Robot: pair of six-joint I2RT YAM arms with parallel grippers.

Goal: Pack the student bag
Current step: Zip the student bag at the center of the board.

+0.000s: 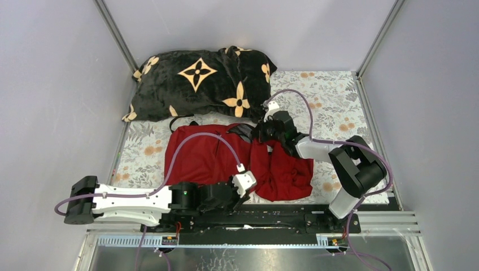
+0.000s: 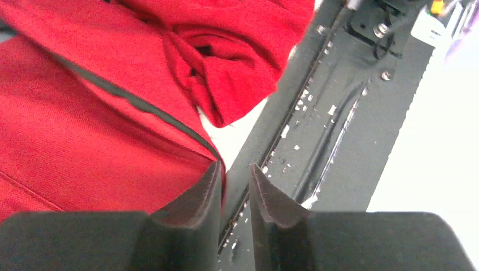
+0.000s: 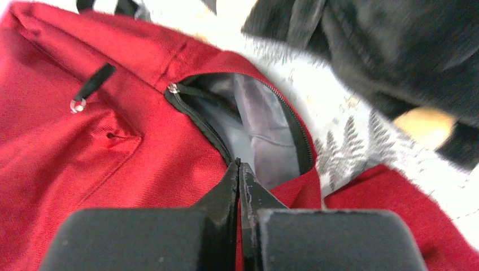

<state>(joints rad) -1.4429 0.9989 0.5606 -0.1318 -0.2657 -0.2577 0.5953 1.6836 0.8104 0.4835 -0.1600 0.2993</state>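
The red student bag (image 3: 85,147) lay flat on the desk (image 1: 333,101). Its black-zipped mouth gaped on grey lining just ahead of the right pincer (image 3: 240,169), whose tips were pressed together at the rim. The left pincer (image 2: 234,175), narrowly spread, sat at the bag's near edge.

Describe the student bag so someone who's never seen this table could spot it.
Find the black plush blanket with tan flowers at the back. The student bag lies in front of it. Unlike the plain dark-red cloth to its right, it is bigger and has black zippers.
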